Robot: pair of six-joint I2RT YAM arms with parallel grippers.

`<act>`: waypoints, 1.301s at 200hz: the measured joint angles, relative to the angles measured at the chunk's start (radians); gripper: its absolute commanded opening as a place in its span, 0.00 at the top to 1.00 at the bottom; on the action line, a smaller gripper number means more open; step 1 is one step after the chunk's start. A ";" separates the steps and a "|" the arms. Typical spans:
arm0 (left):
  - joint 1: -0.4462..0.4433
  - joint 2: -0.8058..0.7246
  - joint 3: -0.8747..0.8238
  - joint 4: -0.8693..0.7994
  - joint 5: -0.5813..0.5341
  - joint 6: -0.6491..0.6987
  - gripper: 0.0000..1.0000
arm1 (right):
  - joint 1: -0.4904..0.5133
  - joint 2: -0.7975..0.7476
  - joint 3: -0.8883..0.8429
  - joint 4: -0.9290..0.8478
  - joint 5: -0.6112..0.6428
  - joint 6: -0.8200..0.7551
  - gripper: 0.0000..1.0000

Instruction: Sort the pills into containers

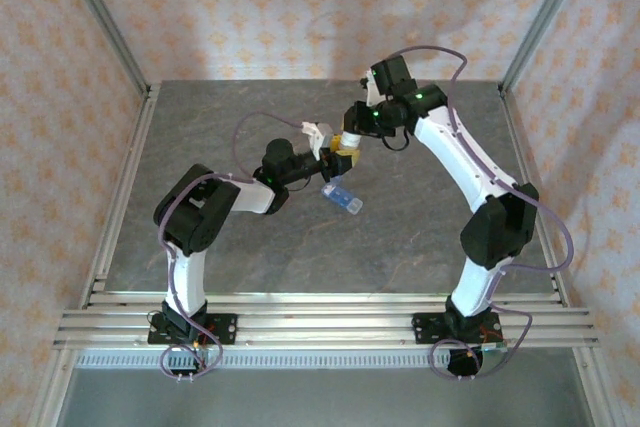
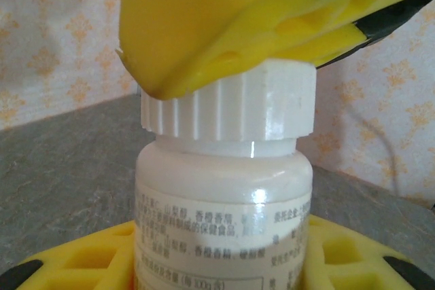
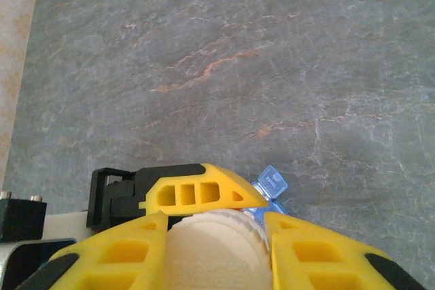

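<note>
A white pill bottle [image 2: 224, 195] with a printed label stands upright above the table, and my left gripper [image 2: 221, 266] is shut on its body, yellow fingers on both sides. My right gripper [image 3: 214, 252] comes down from above, shut on the bottle's ribbed white cap [image 3: 211, 246]. From above, both grippers meet at the bottle [image 1: 349, 143] near the table's middle. The containers, a small light-blue pill box [image 1: 342, 197], lie on the table just in front of the bottle, with one open lid [image 3: 270, 183] showing past my right fingers. The pills are hidden.
The grey marbled table [image 1: 430, 227] spreads all round the pill box. Metal frame posts and patterned walls bound it at the back and sides. A rail [image 1: 320, 307] runs along the near edge by the arm bases.
</note>
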 measured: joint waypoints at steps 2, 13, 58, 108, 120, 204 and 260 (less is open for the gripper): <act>0.000 0.000 0.000 0.000 0.000 0.000 1.00 | 0.002 0.000 -0.001 0.002 0.004 0.005 0.70; 0.001 0.003 0.003 -0.001 0.000 0.000 1.00 | 0.011 -0.003 -0.004 0.009 0.032 0.028 0.70; 0.003 0.007 0.014 0.008 -0.008 0.000 1.00 | 0.045 -0.029 -0.030 0.059 0.133 0.113 0.69; 0.005 0.007 0.018 0.008 -0.015 0.000 1.00 | 0.051 -0.032 -0.034 0.077 0.156 0.156 0.59; 0.005 0.007 0.020 0.008 -0.015 0.000 1.00 | 0.053 -0.032 -0.031 0.076 0.159 0.158 0.53; 0.009 0.007 0.043 0.053 -0.011 0.004 1.00 | 0.058 -0.038 0.133 -0.049 0.151 0.066 0.31; 0.010 0.007 0.044 0.053 0.018 0.003 1.00 | -0.042 -0.098 0.035 -0.023 0.005 -0.083 0.31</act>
